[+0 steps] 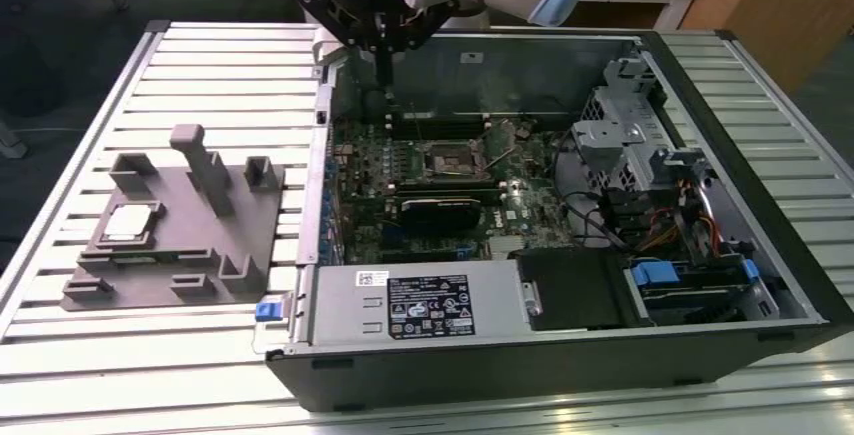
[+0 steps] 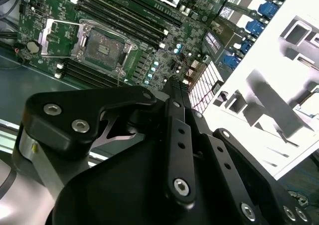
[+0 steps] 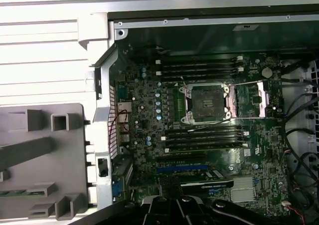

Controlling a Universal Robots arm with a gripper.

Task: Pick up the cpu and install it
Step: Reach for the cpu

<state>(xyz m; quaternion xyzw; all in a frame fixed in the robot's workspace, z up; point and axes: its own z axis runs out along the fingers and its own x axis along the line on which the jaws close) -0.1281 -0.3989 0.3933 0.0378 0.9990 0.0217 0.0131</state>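
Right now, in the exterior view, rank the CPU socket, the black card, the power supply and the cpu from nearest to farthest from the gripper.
1. CPU socket, mid-motherboard, just beneath the gripper.
2. Black card, next toward the case front.
3. Power supply, at the case front.
4. Cpu, on the grey tray at the exterior view's left.

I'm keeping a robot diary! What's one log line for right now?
gripper above open case | cpu on grey tray, untouched | socket open, empty
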